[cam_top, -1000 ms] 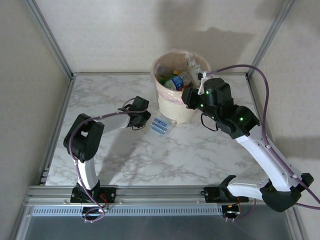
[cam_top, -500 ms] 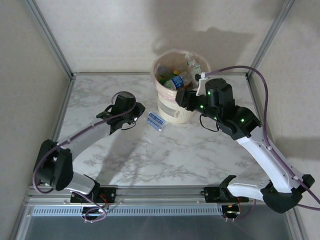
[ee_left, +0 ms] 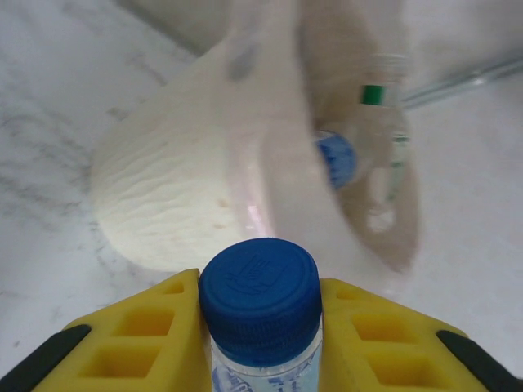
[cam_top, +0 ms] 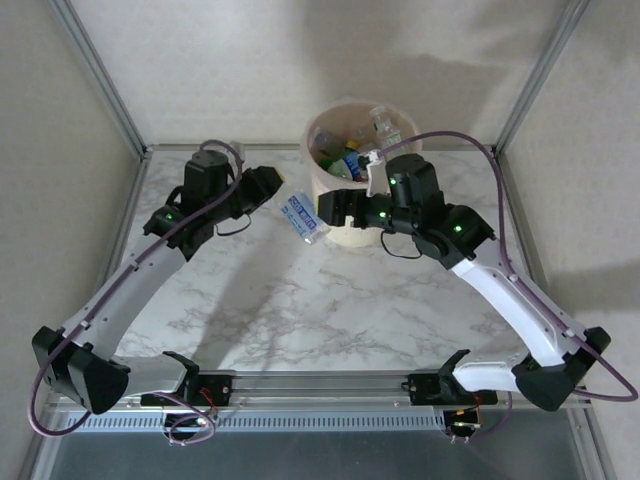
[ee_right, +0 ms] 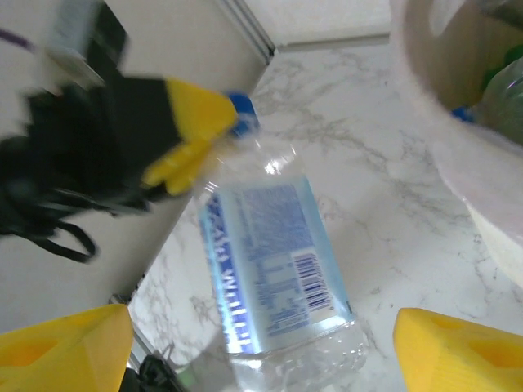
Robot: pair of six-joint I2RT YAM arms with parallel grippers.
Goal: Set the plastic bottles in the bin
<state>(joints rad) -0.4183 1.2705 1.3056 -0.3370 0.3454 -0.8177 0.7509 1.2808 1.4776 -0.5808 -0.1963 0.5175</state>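
A marble-patterned table sat inside a metal frame with plain walls behind. The bin stood at the table's 12 o'clock edge, holding a jumble of bottles in the bin, green and blue-labelled, one clear neck poking above the rim at its 1 o'clock side. Nothing lay between the held bottle and the bin's side wall, though the right gripper hung against that wall at the bin's 7 o'clock, close to the bottle's lower end.

The clear bottle, blue-capped and blue-labelled, hung above the table at the bin's 8 o'clock, below rim height, its base pointing toward 4 o'clock. The left gripper pinched it at the neck just under the cap; in the left wrist view the yellow fingers pressed in on both sides of the neck. The left arm rose from its base at 7 o'clock, reaching toward 1 o'clock, sharply bent at the elbow.

The right arm rose from its base at 5 o'clock, bent at the elbow and pointed its wrist toward 9 o'clock. Its pincer was spread wide: the right wrist view showed its fingertips far apart, the bottle's base between them and touching neither. A purple cable looped over that arm
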